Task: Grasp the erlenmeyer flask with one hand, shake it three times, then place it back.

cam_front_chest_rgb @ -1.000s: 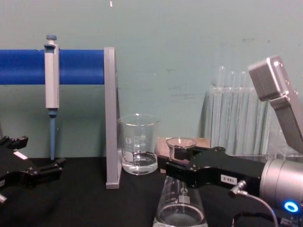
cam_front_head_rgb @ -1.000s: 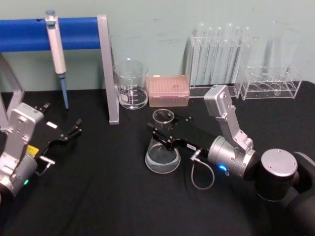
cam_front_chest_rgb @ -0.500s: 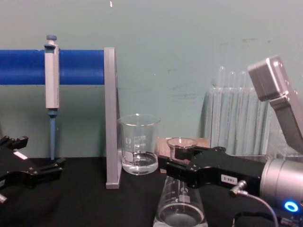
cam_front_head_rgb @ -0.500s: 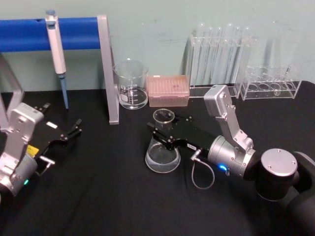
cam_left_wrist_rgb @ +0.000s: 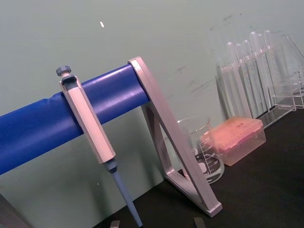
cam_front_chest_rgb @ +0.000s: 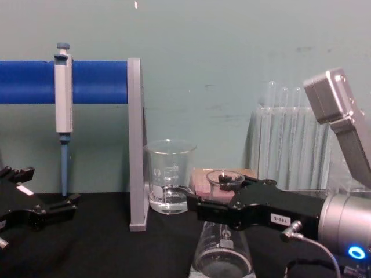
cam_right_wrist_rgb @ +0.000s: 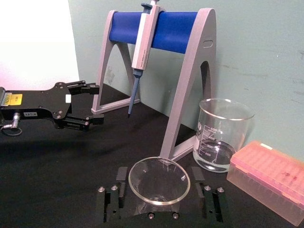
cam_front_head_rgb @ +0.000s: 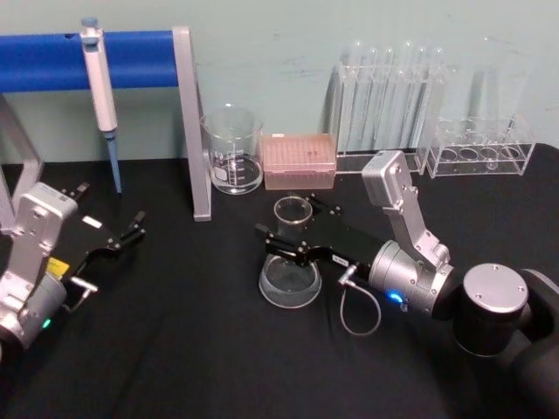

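At a black-draped lab bench (cam_front_head_rgb: 192, 349), the robot's right gripper (cam_front_head_rgb: 288, 218), a black pincer with long flat jaws on a silver cylindrical wrist, reaches in from the right at the neck of the clear glass conical Erlenmeyer flask (cam_front_head_rgb: 290, 281). Its jaws stand apart, one on each side of the neck just below the flared rim; the right wrist view shows the round rim (cam_right_wrist_rgb: 159, 180) sitting between the two jaw faces with a sliver of space on either side. The flask stands upright on its wide base near the middle of the bench, in front of a straight-walled glass beaker (cam_front_head_rgb: 234, 153) with a little clear liquid and a pink plastic tip box (cam_front_head_rgb: 300, 161). The left gripper (cam_front_head_rgb: 135, 225), black with a small white label, hangs low over the left side of the bench, well apart from the flask, its fingers spread. Behind it, a grey-and-blue pipette (cam_front_head_rgb: 100, 78) hangs from a grey stand with a blue crossbar (cam_front_head_rgb: 188, 122), and tall thin glass test tubes (cam_front_head_rgb: 389, 96) line the wall at right.
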Motion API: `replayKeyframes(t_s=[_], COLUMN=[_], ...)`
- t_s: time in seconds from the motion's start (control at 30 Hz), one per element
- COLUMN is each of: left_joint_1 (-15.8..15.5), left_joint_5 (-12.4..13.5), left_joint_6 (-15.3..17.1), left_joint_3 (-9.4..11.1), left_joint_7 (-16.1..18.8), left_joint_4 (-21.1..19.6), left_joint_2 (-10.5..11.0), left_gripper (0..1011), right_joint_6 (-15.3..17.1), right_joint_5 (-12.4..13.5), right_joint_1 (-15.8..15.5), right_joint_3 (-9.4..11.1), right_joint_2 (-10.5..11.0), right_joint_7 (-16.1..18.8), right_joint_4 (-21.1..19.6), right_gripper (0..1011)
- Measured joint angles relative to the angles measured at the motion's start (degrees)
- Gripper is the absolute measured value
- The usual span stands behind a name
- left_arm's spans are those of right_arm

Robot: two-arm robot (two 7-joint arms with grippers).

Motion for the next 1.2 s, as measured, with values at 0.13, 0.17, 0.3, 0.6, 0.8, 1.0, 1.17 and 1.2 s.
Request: replayKeyframes(t_s=[0.13,0.17,0.3,0.6,0.8,1.0,1.17,1.2], left_joint_1=[0.0,0.0,0.0,0.0,0.0,0.0,0.0,0.0], left_joint_5=[0.0,0.0,0.0,0.0,0.0,0.0,0.0,0.0], left_joint_6=[0.0,0.0,0.0,0.0,0.0,0.0,0.0,0.0], left_joint_3=[0.0,0.0,0.0,0.0,0.0,0.0,0.0,0.0], left_joint_7=[0.0,0.0,0.0,0.0,0.0,0.0,0.0,0.0], left_joint_4=[0.0,0.0,0.0,0.0,0.0,0.0,0.0,0.0], left_joint_2=[0.0,0.0,0.0,0.0,0.0,0.0,0.0,0.0], left_gripper=[1001,1001,1001,1001,1001,1001,1001,1001], right_joint_6=[0.0,0.0,0.0,0.0,-0.08,0.59,1.34,1.55], right_joint_5=[0.0,0.01,0.02,0.05,1.1,2.34,3.3,3.59], right_joint_1=[0.0,0.0,0.0,0.0,-0.8,-2.83,-4.51,-5.0], right_joint_3=[0.0,0.0,0.0,0.0,0.33,1.28,2.04,2.2], right_joint_2=[0.0,0.0,0.0,0.0,0.99,3.18,5.08,5.76], right_joint_7=[0.02,0.03,0.04,0.05,1.35,1.71,1.69,1.88], right_joint_4=[0.0,0.0,0.0,0.0,-1.16,-4.36,-7.12,-8.0], right_gripper=[915,944,1002,1002,1002,1002,1003,1002])
